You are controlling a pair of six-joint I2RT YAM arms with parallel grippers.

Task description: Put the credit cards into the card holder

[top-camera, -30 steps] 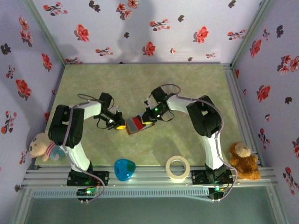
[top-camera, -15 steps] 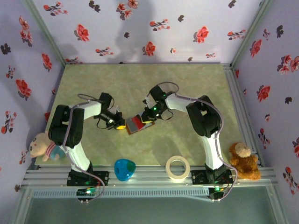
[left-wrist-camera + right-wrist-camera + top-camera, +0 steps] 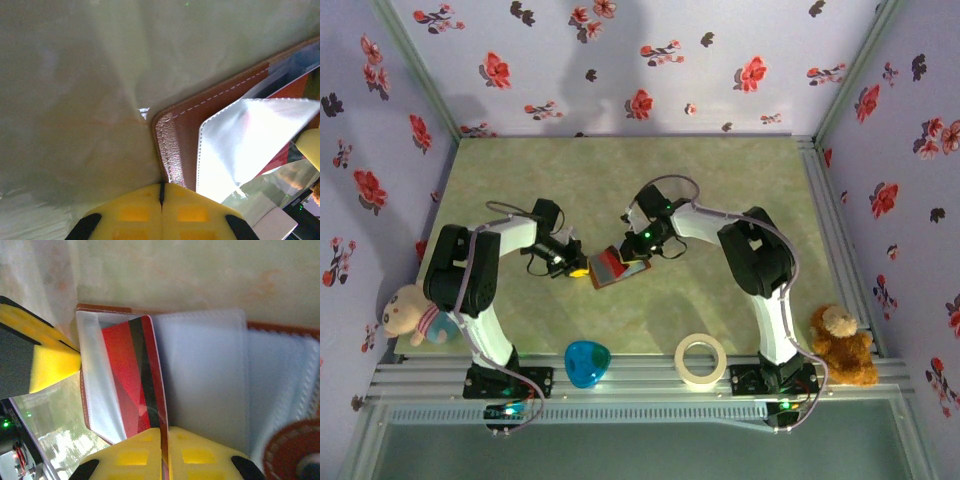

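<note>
The brown card holder [image 3: 599,280] lies open on the table between both arms, its clear sleeves [image 3: 210,375] spread out. My left gripper [image 3: 161,186] is shut on the holder's stitched leather edge [image 3: 172,145]. My right gripper [image 3: 164,432] is shut on a red credit card [image 3: 127,375] with a black stripe. That card lies at a slant, and its far end sits inside the leftmost clear sleeve [image 3: 95,385]. In the top view the right gripper [image 3: 638,254] is at the holder's right side and the left gripper [image 3: 578,270] at its left. A yellow left fingertip [image 3: 50,371] shows beside the sleeve.
A blue heart-shaped object [image 3: 587,362] and a tape roll [image 3: 701,360] sit near the front rail. A brown teddy [image 3: 842,345] is at the right edge, a pale plush toy [image 3: 408,312] at the left. Floral walls enclose the table.
My right gripper has shifted slightly left with the red card, pushing it further over the holder. The left gripper and the holder have stayed in place.
</note>
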